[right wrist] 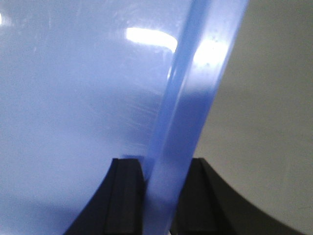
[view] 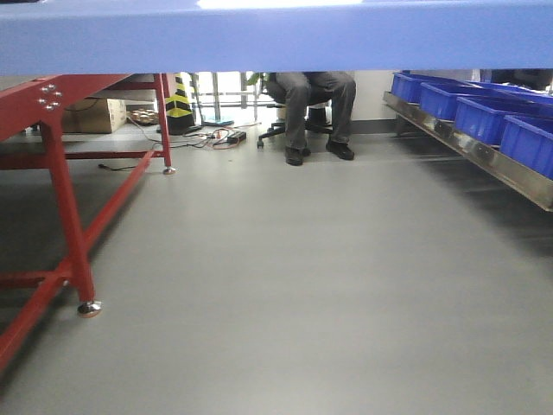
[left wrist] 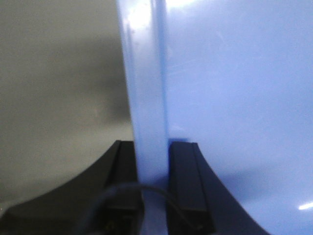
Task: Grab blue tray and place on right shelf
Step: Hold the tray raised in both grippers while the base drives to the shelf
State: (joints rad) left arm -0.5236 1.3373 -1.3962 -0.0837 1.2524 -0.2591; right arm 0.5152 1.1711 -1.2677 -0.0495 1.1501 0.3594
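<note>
The blue tray (view: 276, 35) fills the top of the front view as a wide periwinkle band, held up in the air. In the left wrist view my left gripper (left wrist: 152, 147) is shut on the blue tray's left rim (left wrist: 144, 88), one black finger each side. In the right wrist view my right gripper (right wrist: 164, 164) is shut on the tray's right rim (right wrist: 195, 98). The tray's glossy inside (right wrist: 73, 98) fills the space between. The right shelf (view: 471, 147), a shiny steel rack, runs along the right side of the front view.
Several deep dark-blue bins (view: 484, 117) stand on the steel shelf. A red-framed table (view: 69, 216) stands at the left. A seated person (view: 315, 108), a striped cone (view: 180, 99) and cables lie at the back. Grey floor (view: 285, 285) stretches between.
</note>
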